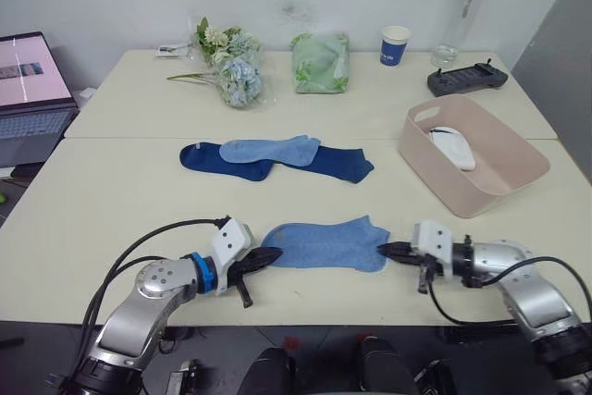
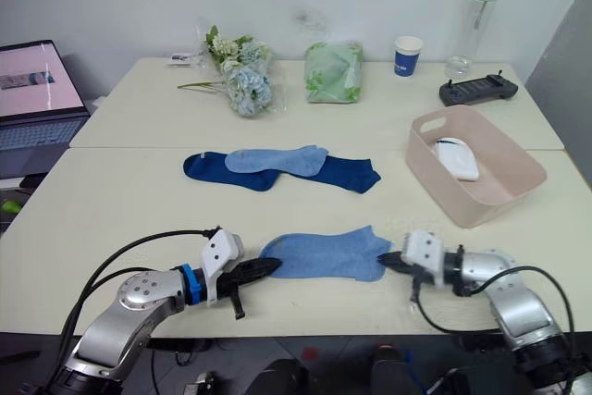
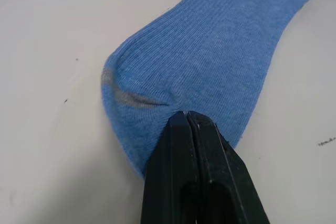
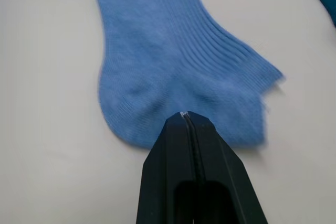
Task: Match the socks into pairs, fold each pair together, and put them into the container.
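Note:
A light blue sock point(image 1: 328, 243) lies flat near the table's front edge, stretched between my two grippers. My left gripper point(image 1: 268, 256) is shut on its toe end, where the knit puckers at the fingertips point(image 3: 184, 116). My right gripper point(image 1: 388, 250) is shut on the cuff end point(image 4: 210, 93). Farther back, a second light blue sock point(image 1: 268, 148) rests across two dark navy socks point(image 1: 338, 164). The pink container point(image 1: 435, 178) stands at the right with a folded white sock bundle point(image 1: 453, 147) inside.
Along the back of the table are a flower bunch point(image 1: 231, 67), a pale green bag point(image 1: 321, 62), a blue paper cup point(image 1: 395, 45), a clear bottle point(image 1: 465, 11) and a black controller point(image 1: 467, 78). An open laptop point(image 1: 32, 94) sits at the far left.

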`<move>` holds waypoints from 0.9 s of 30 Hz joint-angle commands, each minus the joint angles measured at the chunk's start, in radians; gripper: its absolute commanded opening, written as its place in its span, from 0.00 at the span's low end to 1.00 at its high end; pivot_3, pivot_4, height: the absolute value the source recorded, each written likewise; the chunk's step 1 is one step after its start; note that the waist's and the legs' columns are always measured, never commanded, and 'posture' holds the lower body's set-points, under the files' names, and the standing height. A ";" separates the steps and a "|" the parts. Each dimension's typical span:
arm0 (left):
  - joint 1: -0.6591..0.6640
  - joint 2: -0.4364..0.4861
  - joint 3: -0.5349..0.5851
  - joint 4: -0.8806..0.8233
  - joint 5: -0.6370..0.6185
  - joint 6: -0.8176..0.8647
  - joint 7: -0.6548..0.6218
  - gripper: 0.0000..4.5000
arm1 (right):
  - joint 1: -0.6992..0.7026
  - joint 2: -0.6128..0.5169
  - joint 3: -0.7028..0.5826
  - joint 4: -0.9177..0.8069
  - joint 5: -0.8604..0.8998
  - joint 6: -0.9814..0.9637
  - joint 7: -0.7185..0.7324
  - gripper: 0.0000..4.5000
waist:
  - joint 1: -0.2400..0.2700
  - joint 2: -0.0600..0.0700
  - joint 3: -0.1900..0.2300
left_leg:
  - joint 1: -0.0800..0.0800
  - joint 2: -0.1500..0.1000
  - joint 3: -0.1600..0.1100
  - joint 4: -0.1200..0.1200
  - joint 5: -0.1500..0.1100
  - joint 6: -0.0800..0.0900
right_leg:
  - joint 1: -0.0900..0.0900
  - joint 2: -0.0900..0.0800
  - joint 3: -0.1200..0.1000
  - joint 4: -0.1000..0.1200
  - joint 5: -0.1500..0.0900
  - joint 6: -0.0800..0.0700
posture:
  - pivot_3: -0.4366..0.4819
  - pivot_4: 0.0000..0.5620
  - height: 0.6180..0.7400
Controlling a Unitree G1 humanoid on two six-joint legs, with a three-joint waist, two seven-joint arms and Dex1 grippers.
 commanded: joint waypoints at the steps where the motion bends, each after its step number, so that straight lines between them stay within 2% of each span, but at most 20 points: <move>1: -0.008 0.003 0.067 -0.052 -0.063 0.050 0.006 0.00 | 0.003 -0.008 -0.101 -0.116 0.137 0.123 -0.006 0.01 | 0.000 0.000 0.001 | 0.000 0.000 0.000 0.000 0.000 0.000 | 0.000 0.000 0.000 0.000 0.000 0.000 | 0.48 0.27 1.00; 5: -0.004 -0.032 0.184 -0.101 -0.115 0.124 0.119 0.00 | -0.068 0.068 -0.182 -0.175 0.210 0.279 -0.168 0.01 | -0.011 0.000 0.001 | 0.000 0.002 0.000 0.000 0.000 0.000 | -0.001 0.000 0.001 0.001 0.000 0.000 | 0.48 0.27 1.00; 6: -0.001 -0.050 0.213 -0.103 -0.122 0.127 0.153 0.00 | -0.083 0.088 -0.188 -0.167 0.196 0.280 -0.201 0.04 | -0.011 0.000 0.001 | 0.000 0.002 0.000 0.000 0.000 0.000 | -0.001 0.000 0.001 0.001 0.000 0.000 | 0.48 0.27 1.00; 8: -0.001 -0.098 0.283 -0.094 -0.125 0.121 0.240 0.08 | -0.102 0.125 -0.183 -0.135 0.127 0.248 -0.279 0.14 | -0.010 0.000 0.001 | 0.000 0.002 0.000 0.000 0.000 0.000 | -0.001 0.000 0.000 0.001 0.000 0.000 | 0.48 0.27 1.00; 11: 0.007 -0.126 0.340 -0.065 -0.100 0.096 0.305 0.26 | -0.096 0.158 -0.161 -0.098 0.065 0.203 -0.323 0.36 | -0.003 0.000 0.001 | -0.001 0.001 0.000 0.000 0.000 0.000 | -0.001 0.000 0.000 0.000 0.000 0.000 | 0.48 0.27 1.00; 15: 0.027 -0.141 0.385 -0.006 -0.061 0.047 0.362 0.55 | -0.099 0.202 -0.160 -0.053 0.030 0.170 -0.370 0.69 | 0.001 0.000 0.001 | -0.001 0.000 0.000 0.000 0.000 -0.001 | -0.002 -0.001 0.001 0.000 0.000 0.000 | 0.48 0.27 1.00; 19: 0.068 -0.144 0.400 0.041 -0.032 -0.010 0.368 0.82 | -0.104 0.225 -0.162 -0.030 0.023 0.152 -0.383 0.99 | 0.000 0.000 0.001 | -0.001 0.000 0.000 0.000 0.000 -0.001 | -0.002 0.000 0.001 0.000 0.000 0.000 | 0.48 0.27 1.00; 21: 0.073 -0.142 0.396 0.045 -0.031 -0.020 0.364 0.97 | -0.105 0.225 -0.162 -0.025 0.020 0.146 -0.383 1.00 | 0.000 0.000 0.001 | -0.001 0.000 0.000 0.000 0.000 -0.001 | -0.002 0.000 0.001 0.000 0.000 0.000 | 0.48 0.27 1.00; 22: 0.067 -0.141 0.395 0.048 -0.031 -0.021 0.364 1.00 | -0.108 0.224 -0.163 -0.021 0.020 0.144 -0.385 1.00 | 0.000 0.000 0.001 | -0.001 0.000 0.000 0.000 0.000 -0.001 | -0.002 0.000 0.001 0.000 0.000 0.000 | 0.48 0.27 1.00; 27: 0.021 -0.129 0.385 0.071 -0.025 -0.023 0.359 1.00 | -0.119 0.222 -0.161 -0.031 0.017 0.159 -0.386 1.00 | 0.000 0.000 0.001 | -0.001 0.000 0.000 0.000 0.000 -0.001 | -0.001 0.000 0.001 0.000 0.000 0.000 | 0.48 0.27 1.00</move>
